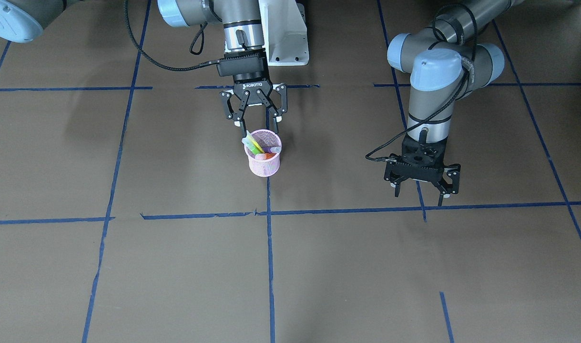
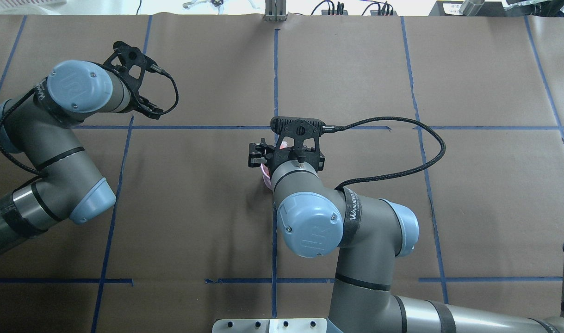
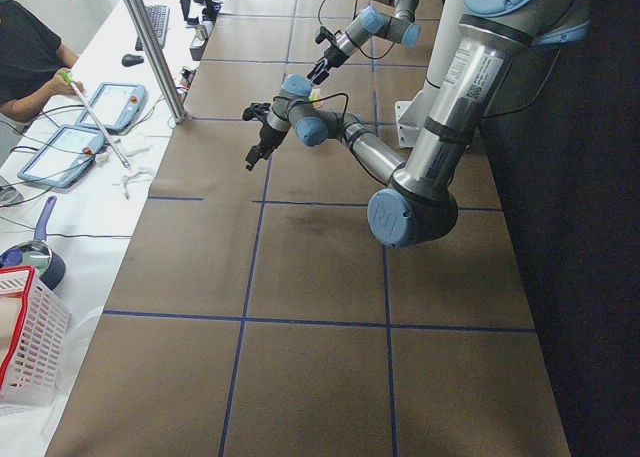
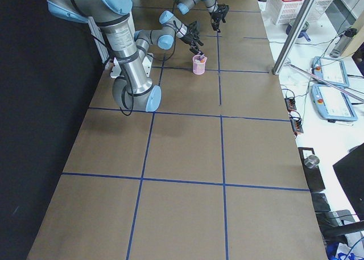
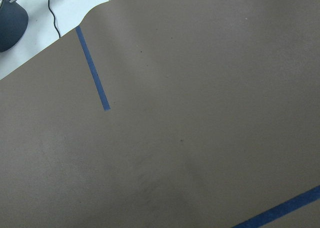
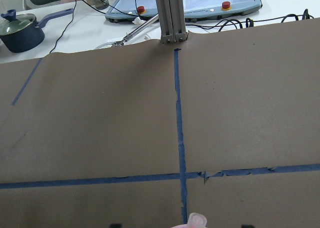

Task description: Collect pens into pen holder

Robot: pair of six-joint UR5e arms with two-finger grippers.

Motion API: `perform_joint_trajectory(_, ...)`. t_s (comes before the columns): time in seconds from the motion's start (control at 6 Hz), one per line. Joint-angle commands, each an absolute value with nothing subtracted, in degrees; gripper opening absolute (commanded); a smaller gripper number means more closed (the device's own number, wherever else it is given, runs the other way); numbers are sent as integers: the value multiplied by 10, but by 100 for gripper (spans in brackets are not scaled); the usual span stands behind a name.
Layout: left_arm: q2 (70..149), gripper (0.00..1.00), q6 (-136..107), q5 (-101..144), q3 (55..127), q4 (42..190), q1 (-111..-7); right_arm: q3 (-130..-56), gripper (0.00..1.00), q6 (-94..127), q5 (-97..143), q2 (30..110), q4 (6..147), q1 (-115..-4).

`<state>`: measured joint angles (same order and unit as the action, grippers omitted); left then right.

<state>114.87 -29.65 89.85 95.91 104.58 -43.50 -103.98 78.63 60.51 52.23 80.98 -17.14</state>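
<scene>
Pink pen holder (image 1: 263,162) stands upright on the counter (image 1: 176,267) with the green, orange and purple pens (image 1: 259,148) inside, right pincer (image 1: 257,122) spread and empty just above its rim on the robot's side, left pincer (image 1: 421,193) also spread, empty, well apart to the side.

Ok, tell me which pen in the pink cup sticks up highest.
The bright green pen: its pale cap pokes above the rim of the pen holder, while the orange pen and the purple pen sit lower, within the rim.
</scene>
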Motion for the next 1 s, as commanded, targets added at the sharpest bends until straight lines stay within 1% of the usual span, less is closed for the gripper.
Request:
perform_joint_trajectory(0.0,1126,100,-227,899,961,1044,-459,-1072,99,786,711,528,812,-209)
perform_joint_trajectory(0.17,1117,100,-163,920,959,1027,-493,-1097,99,786,825,557,813,-260)
perform_joint_trajectory(0.33,1122,100,-161,960,960,945,-530,-1119,99,764,917,594,813,-311)
perform_joint_trajectory(0.5,1123,100,-163,998,959,909,-560,-1127,99,715,1005,627,814,-367)
perform_joint_trajectory(0.67,1116,100,-162,1052,958,908,-588,-1127,99,664,1086,667,813,-420)
perform_joint_trajectory(0.83,1094,100,-161,1151,958,892,-638,-1127,99,587,1165,712,812,-477)
